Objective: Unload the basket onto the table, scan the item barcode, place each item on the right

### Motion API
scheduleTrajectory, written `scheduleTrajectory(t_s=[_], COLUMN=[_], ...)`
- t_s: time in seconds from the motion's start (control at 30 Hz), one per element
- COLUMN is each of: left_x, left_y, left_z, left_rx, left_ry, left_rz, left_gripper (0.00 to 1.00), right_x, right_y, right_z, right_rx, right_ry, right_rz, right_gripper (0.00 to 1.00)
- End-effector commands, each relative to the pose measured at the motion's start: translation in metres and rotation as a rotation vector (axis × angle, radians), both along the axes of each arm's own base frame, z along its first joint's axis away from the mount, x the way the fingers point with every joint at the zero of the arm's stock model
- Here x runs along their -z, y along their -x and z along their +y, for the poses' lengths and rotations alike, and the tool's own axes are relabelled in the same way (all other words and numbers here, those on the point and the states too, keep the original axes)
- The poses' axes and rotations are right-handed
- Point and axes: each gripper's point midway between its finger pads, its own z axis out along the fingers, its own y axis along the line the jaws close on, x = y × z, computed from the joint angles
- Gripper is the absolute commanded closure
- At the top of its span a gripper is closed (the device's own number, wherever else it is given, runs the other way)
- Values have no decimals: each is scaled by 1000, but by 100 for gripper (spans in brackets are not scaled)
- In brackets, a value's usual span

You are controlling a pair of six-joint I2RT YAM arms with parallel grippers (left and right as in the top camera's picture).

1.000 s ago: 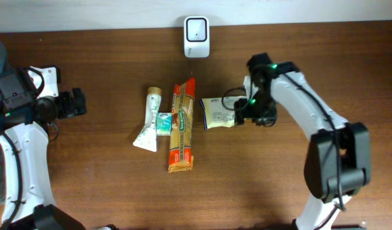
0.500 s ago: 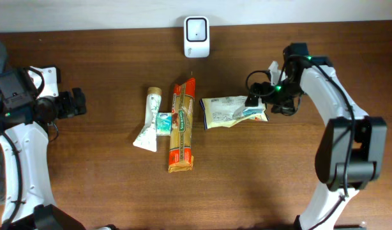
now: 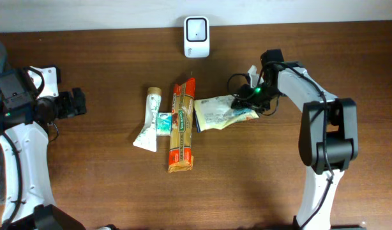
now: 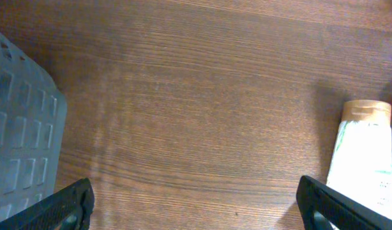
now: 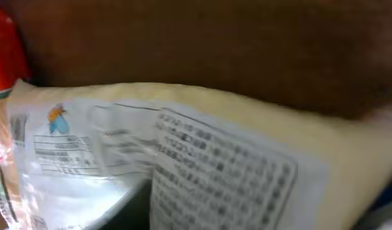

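Two grippers: left gripper (image 3: pixel 79 103) gapes above table (image 4: pixel 183 96), right gripper (image 3: pixel 242 102) apparently pinches pale packet (image 3: pixel 215 114).

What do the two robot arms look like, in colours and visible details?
The left arm and the right arm have white rounded shells with black joints. The left arm's fingers are black. A green light glows near the right wrist.

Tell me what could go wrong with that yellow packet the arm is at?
The right gripper sits at just the edge of the floppy yellow packet, so it might slip or fold when lifted. The packet lies against the orange pasta bag, which could get dragged along. The scanner stands well away; a weak hold might drop the packet en route.
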Motion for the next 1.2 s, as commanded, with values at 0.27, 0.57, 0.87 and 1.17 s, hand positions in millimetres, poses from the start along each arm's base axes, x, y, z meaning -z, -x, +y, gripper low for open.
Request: scheduleTrajectory(t_s=[0.27,0.57,0.87,1.17], left_x=[-4,-4,-4,-4], left_y=[-2,-2,-2,-2], left_z=[1,1,1,1], left_rx=[14,14,14,13], left_ry=[-7,-6,-6,-6], left_rz=[-14,-14,-14,-14], left_gripper=[1,1,1,1], right_x=[1,-156,-247,-298], right_y=[27,44,63,62], right_z=[4,12,13,0], right_rx=[-159,-363,-441,-346], right_ry=[-113,-363,-325,-296], right_rz=[42,-363,-671,-809], right_gripper=[96,96,96,96])
